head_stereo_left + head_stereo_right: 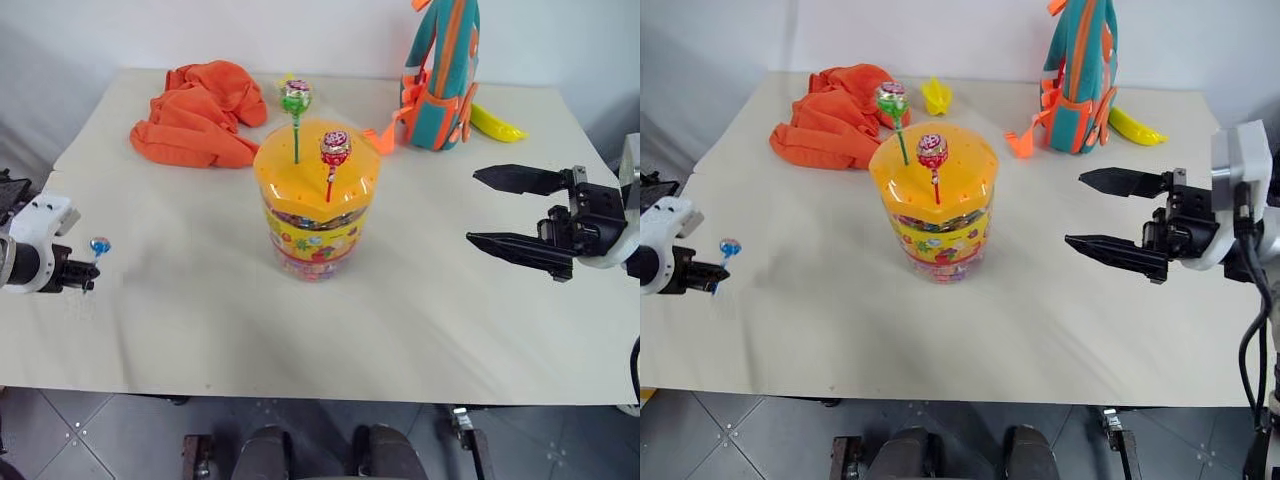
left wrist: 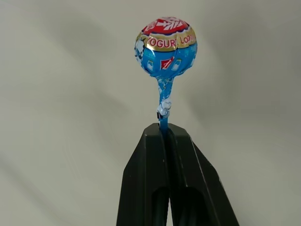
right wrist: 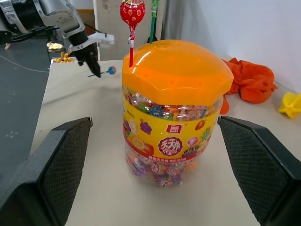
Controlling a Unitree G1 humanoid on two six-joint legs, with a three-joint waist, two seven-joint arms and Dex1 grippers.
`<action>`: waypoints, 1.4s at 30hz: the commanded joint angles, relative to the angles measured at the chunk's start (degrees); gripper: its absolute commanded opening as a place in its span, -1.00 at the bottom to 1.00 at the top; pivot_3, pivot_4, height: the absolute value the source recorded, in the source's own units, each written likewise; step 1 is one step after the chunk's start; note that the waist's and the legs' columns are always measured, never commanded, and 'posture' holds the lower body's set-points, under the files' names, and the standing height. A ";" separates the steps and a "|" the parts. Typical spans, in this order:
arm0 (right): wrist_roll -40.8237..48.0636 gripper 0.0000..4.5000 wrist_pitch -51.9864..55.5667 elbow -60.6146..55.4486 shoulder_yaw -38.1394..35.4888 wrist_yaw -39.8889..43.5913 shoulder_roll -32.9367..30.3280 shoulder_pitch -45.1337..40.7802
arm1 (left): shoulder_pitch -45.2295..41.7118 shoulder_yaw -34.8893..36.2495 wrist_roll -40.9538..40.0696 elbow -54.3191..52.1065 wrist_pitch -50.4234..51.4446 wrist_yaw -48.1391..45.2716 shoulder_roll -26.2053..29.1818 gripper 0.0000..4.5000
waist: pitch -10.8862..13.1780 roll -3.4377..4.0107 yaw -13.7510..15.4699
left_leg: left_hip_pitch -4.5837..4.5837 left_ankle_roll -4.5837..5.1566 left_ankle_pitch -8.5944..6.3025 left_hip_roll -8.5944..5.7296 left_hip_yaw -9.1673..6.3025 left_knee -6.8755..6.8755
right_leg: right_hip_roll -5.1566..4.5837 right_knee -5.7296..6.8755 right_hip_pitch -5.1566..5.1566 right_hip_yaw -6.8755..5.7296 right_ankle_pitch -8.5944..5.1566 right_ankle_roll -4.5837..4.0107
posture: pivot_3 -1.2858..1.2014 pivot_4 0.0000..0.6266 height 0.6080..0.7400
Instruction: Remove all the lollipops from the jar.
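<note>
While two lollipops, one on a green stick and one on a red stick, stand in the jar's lid mid-table, the left gripper pinches a third, blue lollipop and the right gripper gapes empty beside the jar.

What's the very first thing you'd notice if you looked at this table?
The big candy jar in the middle of the table, with its bright orange lid and two lollipops poking up from it on a green and a red stick. At the table's left edge, the left gripper pinches a blue lollipop by its stick. Behind stand a teal-and-orange backpack and a crumpled orange cloth.
</note>
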 commanded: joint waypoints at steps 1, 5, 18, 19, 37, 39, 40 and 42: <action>-0.30 1.00 -1.32 0.49 -0.24 0.44 0.57 -1.55 | 1.16 0.72 -0.06 -1.32 2.06 1.05 2.17 -0.90 | 0.00 0.00 0.01 | 0.00 0.00 0.00 -0.01 0.02 0.00 | 0.00 0.00 0.00 0.01 0.00 0.00 | 0.03 -0.52 1.00; -0.95 1.00 -1.55 1.38 -0.03 0.72 0.73 -2.33 | 0.82 0.66 -1.35 -3.13 3.32 0.49 2.65 -0.43 | 0.00 0.00 -0.21 | 0.00 0.00 0.00 -0.01 0.09 -0.04 | 0.01 0.00 -0.06 0.00 0.00 0.00 | 0.03 -0.52 1.00; -2.51 1.00 -2.19 1.89 -1.57 0.48 -0.11 -2.56 | -17.67 -0.97 -7.07 -10.44 -0.46 -5.11 4.46 0.99 | 0.01 -0.01 -0.18 | -0.07 -0.01 0.00 -0.01 0.22 -0.06 | 0.01 0.03 -0.21 0.05 0.00 0.00 | 0.03 -0.52 1.00; -2.60 1.00 -2.25 1.90 -1.76 0.37 -0.19 -2.52 | -19.05 0.61 -8.29 -10.81 -2.70 -5.69 2.68 0.99 | 0.01 -0.01 -0.16 | -0.07 -0.01 0.00 -0.01 0.23 -0.06 | 0.01 0.03 -0.21 0.06 0.00 0.00 | 0.03 -0.52 1.00; -1.18 1.00 -1.45 -1.80 -5.92 -1.28 -1.13 -0.56 | -18.93 12.40 -25.17 -1.00 -49.90 -36.60 -25.75 0.99 | 0.01 -0.01 -1.16 | -0.27 0.01 -0.02 0.02 0.34 0.29 | -0.07 0.66 -0.66 -0.03 0.00 -0.01 | 0.03 -0.52 1.00; -0.37 1.00 -0.88 -2.81 -6.12 -1.38 -1.12 -0.39 | -20.61 10.65 -24.07 1.59 -51.65 -36.79 -27.80 0.99 | 0.01 -0.01 -1.08 | -0.30 0.03 -0.02 0.02 0.31 0.40 | -0.07 0.66 -0.65 -0.03 0.00 -0.01 | 0.03 -0.52 1.00; 0.10 1.00 -0.58 -3.48 -6.22 -1.19 -1.24 -0.08 | -21.52 9.93 -23.63 3.00 -52.64 -37.06 -28.78 0.99 | 0.01 -0.02 -1.04 | -0.33 0.04 -0.03 0.01 0.30 0.43 | -0.07 0.66 -0.65 -0.03 0.00 -0.01 | 0.03 -0.52 1.00; 1.40 1.00 0.17 -5.05 -6.56 -1.01 -1.42 0.58 | -23.71 8.71 -22.40 6.20 -54.27 -36.71 -30.51 0.99 | 0.01 -0.02 -0.96 | -0.36 0.04 -0.03 0.01 0.27 0.62 | -0.07 0.67 -0.66 -0.06 0.00 -0.01 | 0.03 -0.52 1.00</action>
